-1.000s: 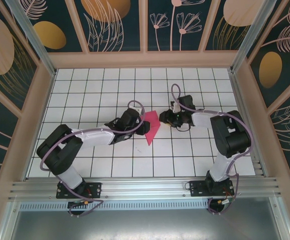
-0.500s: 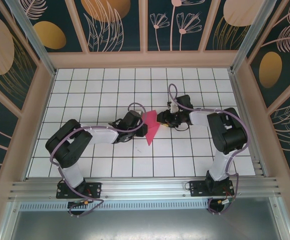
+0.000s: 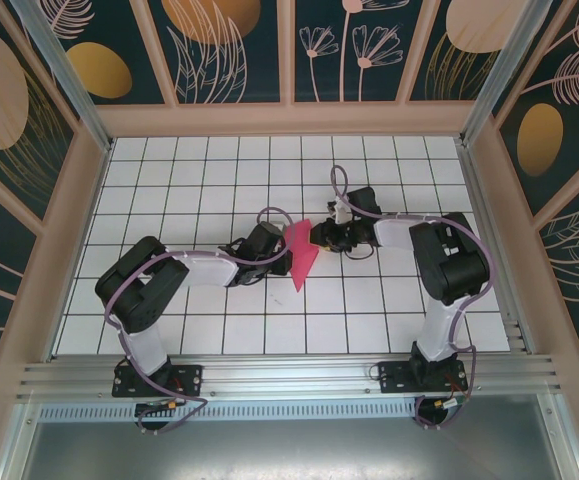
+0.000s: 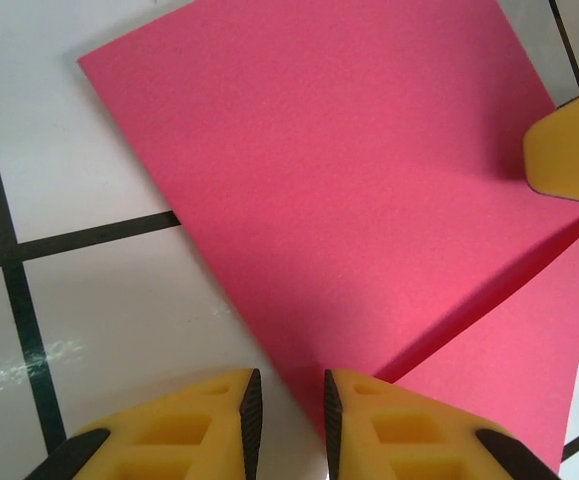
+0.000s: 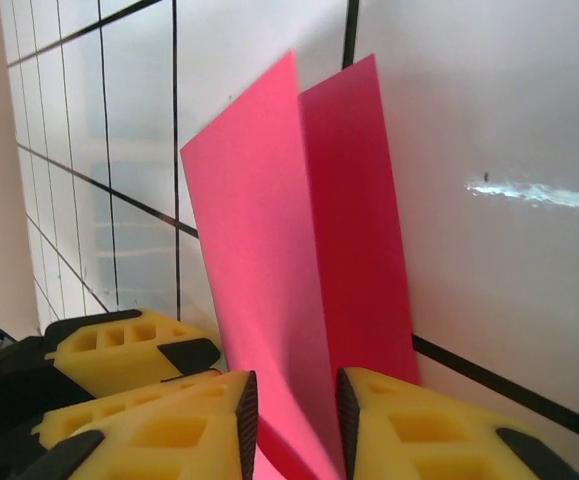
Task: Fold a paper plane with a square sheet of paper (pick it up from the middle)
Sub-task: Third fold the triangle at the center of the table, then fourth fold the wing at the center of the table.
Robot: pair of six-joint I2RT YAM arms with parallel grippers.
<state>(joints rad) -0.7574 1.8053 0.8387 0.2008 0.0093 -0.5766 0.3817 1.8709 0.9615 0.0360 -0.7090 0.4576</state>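
Now the right gripper (image 5: 291,392) is closing around a raised flap of the folded pink paper (image 5: 269,250), while the left gripper (image 4: 287,388) sits partly open against its near edge

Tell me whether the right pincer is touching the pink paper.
Touching: the right wrist view shows the pink paper between the parted fingers of the right pincer.

white tiled floor (image 3: 169,200) w/ dark floral wall panels (image 3: 239,50) around.
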